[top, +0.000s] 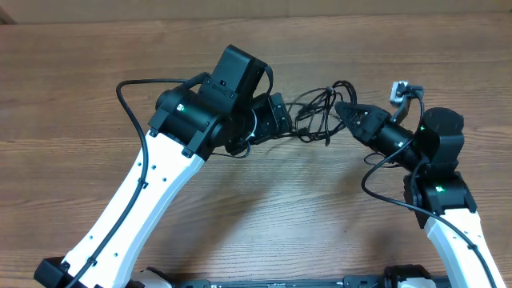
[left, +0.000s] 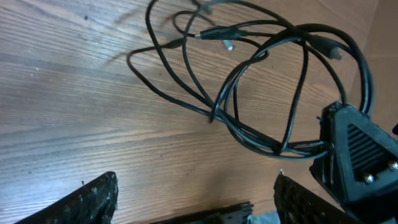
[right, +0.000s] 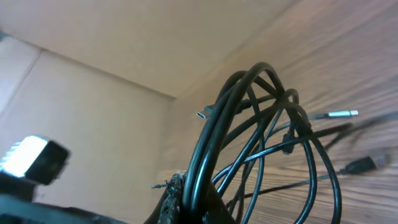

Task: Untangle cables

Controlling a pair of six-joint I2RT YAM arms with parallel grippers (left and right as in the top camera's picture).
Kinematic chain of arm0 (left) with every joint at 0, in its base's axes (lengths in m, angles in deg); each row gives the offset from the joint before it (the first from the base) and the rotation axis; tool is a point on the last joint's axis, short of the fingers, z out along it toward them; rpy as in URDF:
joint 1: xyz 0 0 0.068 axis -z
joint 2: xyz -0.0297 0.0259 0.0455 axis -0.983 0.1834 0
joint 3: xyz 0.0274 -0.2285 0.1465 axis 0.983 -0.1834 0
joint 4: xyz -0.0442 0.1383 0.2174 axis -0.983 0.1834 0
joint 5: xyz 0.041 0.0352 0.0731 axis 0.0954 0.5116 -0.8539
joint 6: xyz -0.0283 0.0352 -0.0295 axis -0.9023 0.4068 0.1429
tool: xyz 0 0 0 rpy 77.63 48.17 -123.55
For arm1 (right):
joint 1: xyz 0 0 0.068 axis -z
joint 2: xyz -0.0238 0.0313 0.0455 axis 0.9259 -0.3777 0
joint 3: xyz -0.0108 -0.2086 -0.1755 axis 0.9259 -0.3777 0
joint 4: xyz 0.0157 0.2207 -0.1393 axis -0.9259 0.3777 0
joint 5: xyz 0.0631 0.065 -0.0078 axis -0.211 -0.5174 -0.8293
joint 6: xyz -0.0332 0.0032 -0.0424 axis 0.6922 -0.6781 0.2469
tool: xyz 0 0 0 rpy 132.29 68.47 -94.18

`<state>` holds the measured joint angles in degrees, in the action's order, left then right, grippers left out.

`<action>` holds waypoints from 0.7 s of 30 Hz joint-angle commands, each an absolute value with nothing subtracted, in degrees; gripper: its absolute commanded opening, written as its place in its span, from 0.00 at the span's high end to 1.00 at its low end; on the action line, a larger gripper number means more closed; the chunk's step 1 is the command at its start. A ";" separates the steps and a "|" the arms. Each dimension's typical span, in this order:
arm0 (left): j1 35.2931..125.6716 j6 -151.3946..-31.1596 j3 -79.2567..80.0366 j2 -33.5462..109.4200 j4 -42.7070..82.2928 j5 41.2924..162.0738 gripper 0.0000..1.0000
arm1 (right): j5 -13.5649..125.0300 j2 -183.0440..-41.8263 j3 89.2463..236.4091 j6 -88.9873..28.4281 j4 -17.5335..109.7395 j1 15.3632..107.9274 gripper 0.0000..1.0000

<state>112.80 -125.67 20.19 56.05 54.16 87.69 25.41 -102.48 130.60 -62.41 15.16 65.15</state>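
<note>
The cables are thin black cords tangled in loose loops above the wooden table, between my two grippers. My right gripper is shut on several strands of the cables and holds that side of the bundle lifted. Small plugs hang off the loops. My left gripper is open and empty, just left of the tangle. In the left wrist view the cables lie beyond the open fingers, and the right gripper's black tip pinches strands at the right.
The wooden table spreads all round. The thick black cables of the arms loop beside each arm. A small lit camera module sits on the right wrist.
</note>
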 commanded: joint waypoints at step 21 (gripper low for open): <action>115.46 -126.35 20.59 55.87 52.06 89.38 0.18 | 11.13 -102.22 131.41 -70.45 0.52 65.28 0.96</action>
<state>114.15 -128.38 20.19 56.05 53.29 88.48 12.16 -102.48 130.60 -69.56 1.35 65.15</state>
